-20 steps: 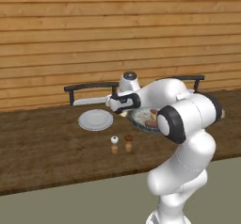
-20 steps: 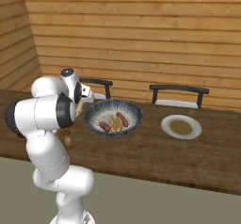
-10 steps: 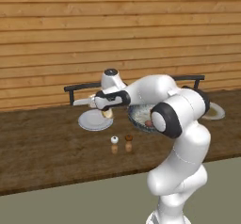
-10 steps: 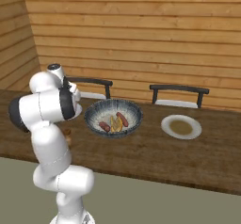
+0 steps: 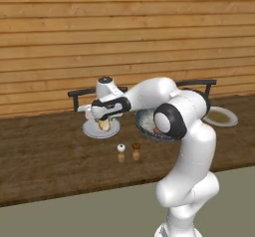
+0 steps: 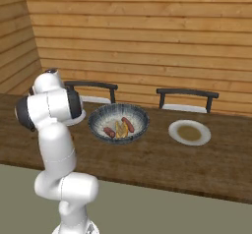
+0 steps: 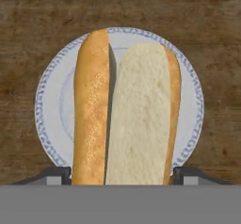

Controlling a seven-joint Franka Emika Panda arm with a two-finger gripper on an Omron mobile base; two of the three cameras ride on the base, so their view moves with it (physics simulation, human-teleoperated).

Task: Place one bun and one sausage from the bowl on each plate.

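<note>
Jaws wide around bun (image 7: 126, 115) (unmarked) over plate (image 7: 49, 119).

Left base view: from behind-left, facing the table (image 5: 45, 156).
Right base view: from behind-right, same table.
Hand view: close above the left plate (image 7: 49, 119).

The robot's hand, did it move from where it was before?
Yes. The gripper swung left, away from the bowl, and now sits over the plate.

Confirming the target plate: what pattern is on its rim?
A blue speckled band on the pale plate, clearest in the hand view.
</note>
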